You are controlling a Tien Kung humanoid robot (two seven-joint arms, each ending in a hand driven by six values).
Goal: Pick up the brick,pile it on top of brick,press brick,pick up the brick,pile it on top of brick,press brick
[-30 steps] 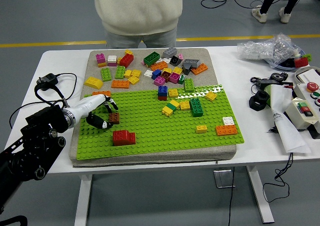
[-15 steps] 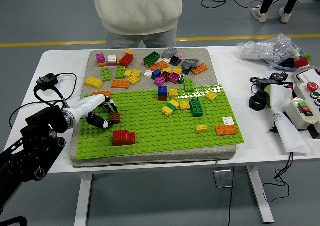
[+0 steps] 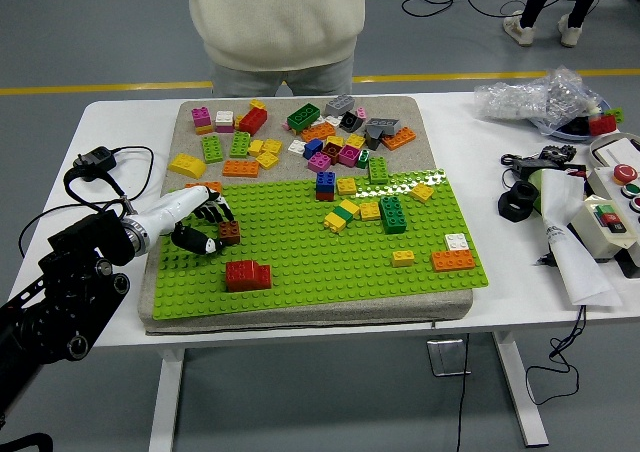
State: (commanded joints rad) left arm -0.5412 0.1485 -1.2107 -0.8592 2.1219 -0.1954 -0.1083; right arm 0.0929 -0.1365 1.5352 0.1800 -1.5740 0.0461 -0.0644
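My left hand point(image 3: 205, 228) reaches in over the left part of the green baseplate point(image 3: 330, 257). Its fingers are curled around a small brown brick point(image 3: 229, 233), which sits at the hand's right side, low over the plate. A red brick point(image 3: 247, 274) stands on the plate just below and to the right of the hand. An orange brick point(image 3: 203, 186) peeks out behind the hand. My right hand is out of view.
Several loose bricks point(image 3: 320, 132) lie on the grey mat behind the plate, and more stand on the plate, such as a dark green one point(image 3: 392, 213) and an orange one point(image 3: 453, 260). A person point(image 3: 277, 22) stands at the far side. Cables, a control box point(image 3: 612, 222) and bags fill the right.
My left hand has drawn slightly left and up with the brown brick. Nothing else has moved.
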